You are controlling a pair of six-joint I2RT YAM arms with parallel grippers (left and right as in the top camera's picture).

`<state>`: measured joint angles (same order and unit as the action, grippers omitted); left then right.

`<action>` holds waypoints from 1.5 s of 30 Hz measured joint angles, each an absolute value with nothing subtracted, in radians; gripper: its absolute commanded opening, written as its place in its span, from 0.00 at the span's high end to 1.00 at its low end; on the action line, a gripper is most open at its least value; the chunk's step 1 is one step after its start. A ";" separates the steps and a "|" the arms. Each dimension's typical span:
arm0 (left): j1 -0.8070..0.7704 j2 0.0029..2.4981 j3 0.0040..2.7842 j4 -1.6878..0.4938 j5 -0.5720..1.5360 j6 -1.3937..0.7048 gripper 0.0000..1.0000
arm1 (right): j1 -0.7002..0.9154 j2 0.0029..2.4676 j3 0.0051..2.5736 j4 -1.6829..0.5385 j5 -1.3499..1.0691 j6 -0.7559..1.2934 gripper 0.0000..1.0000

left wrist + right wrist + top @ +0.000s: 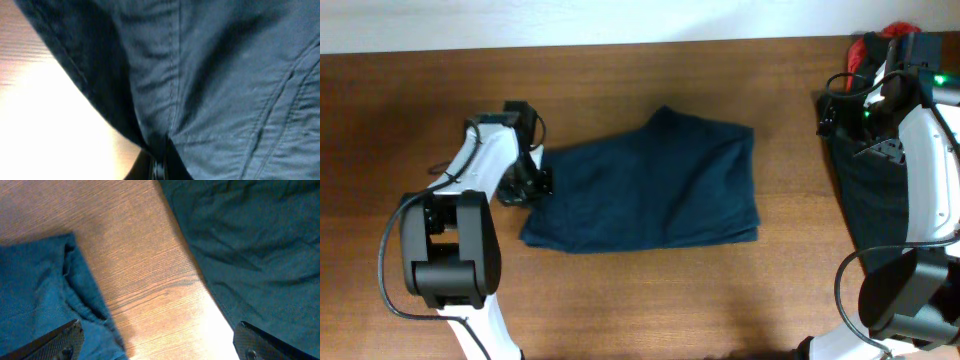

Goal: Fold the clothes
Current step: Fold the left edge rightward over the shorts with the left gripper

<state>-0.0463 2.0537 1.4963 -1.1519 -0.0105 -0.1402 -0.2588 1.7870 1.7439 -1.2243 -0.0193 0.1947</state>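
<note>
A navy blue garment (650, 185) lies partly folded at the middle of the table. My left gripper (533, 182) is at its left edge. In the left wrist view the navy cloth (215, 75) fills most of the frame and the fingers (161, 167) are shut on a pinch of it. A black garment (875, 200) lies at the right under my right arm. A red-and-black piece (878, 45) sits at the far right corner. My right gripper (160, 345) is wide open and empty over bare wood, between the navy garment (40, 295) and the black garment (250, 245).
The wooden table (650, 300) runs to a white wall at the back. Both arm bases stand at the front left (445, 260) and front right (905, 290).
</note>
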 measured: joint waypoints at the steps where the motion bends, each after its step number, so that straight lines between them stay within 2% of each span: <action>1: -0.037 2.058 1.558 -1.245 -0.057 -0.154 0.99 | -0.258 1.787 1.744 -1.223 -0.020 0.195 0.01; 2: -0.028 2.065 1.683 -1.374 -0.120 -0.174 1.00 | -0.259 1.787 1.744 -1.224 -0.019 0.195 0.01; 6: -0.052 2.072 2.095 -1.667 -0.177 -0.211 0.99 | -0.258 1.787 1.744 -1.223 -0.019 0.195 0.01; 9: -0.155 2.044 2.251 -1.684 -0.135 -0.220 1.00 | -0.259 1.787 1.744 -1.223 -0.019 0.195 0.01; 16: -0.360 2.040 2.252 -1.678 -0.062 -0.279 1.00 | -0.259 1.787 1.744 -1.223 -0.019 0.195 0.01; 20: -0.498 2.041 2.236 -1.588 -0.028 -0.289 0.99 | -0.259 1.787 1.744 -1.223 -0.019 0.195 0.01; 24: -0.589 2.054 2.075 -1.371 0.020 -0.293 0.99 | -0.259 1.787 1.744 -1.222 -0.019 0.195 0.01; 29: -0.648 2.054 1.852 -1.133 0.064 -0.293 0.99 | -0.259 1.787 1.744 -1.223 -0.019 0.194 0.01; 34: -0.654 2.054 1.769 -1.089 0.126 -0.293 0.99 | -0.259 1.787 1.744 -1.223 -0.019 0.195 0.01; 35: -0.654 2.054 1.755 -1.087 0.140 -0.293 0.94 | -0.259 1.787 1.744 -1.223 -0.019 0.195 0.01; 36: -0.654 2.054 1.750 -1.087 0.154 -0.294 0.83 | -0.259 1.787 1.744 -1.223 -0.019 0.195 0.01; 37: -0.654 2.054 1.750 -1.083 0.171 -0.292 0.60 | -0.259 1.787 1.744 -1.223 -0.019 0.195 0.01; 38: -0.654 2.054 1.750 -1.079 0.195 -0.304 0.51 | -0.259 1.787 1.744 -1.223 -0.019 0.195 0.01; 43: -0.662 2.054 1.773 -1.164 0.260 -0.305 0.51 | -0.259 1.787 1.744 -1.224 -0.019 0.195 0.01; 44: -0.662 2.054 1.787 -1.180 0.262 -0.303 0.56 | -0.259 1.787 1.744 -1.223 -0.019 0.195 0.01; 45: -0.660 2.055 1.849 -1.230 0.262 -0.292 0.72 | -0.259 1.787 1.744 -1.224 -0.019 0.195 0.01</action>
<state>-0.6598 2.0552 1.8492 -1.2297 0.2623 -0.2916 -0.2588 1.7870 1.7439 -1.2240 -0.0193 0.1947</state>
